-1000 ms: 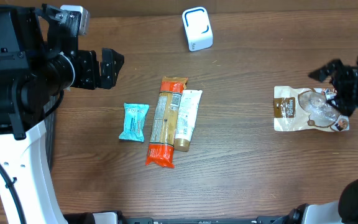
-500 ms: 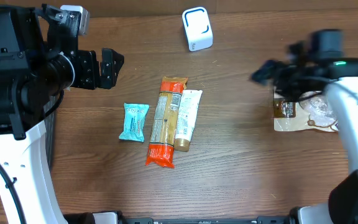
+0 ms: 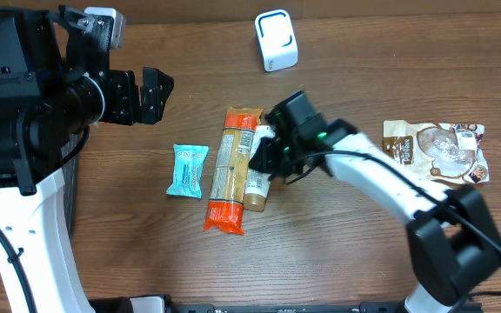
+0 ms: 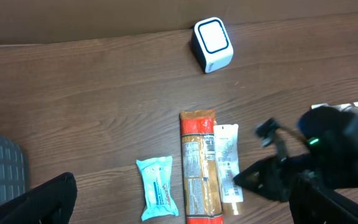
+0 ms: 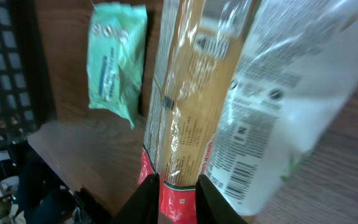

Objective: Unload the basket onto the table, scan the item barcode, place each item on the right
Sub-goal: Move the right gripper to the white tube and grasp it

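Right hand (image 3: 260, 160) swung onto white tube (image 3: 255, 189), half-hiding it; grip unreadable; left hand (image 3: 156, 94) apart.

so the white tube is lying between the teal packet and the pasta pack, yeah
Not quite. It is the pasta pack that lies in the middle. The teal packet is on one side of it and the white tube is right against its other side. The overhead view shows the order plainly, and the left wrist view agrees.
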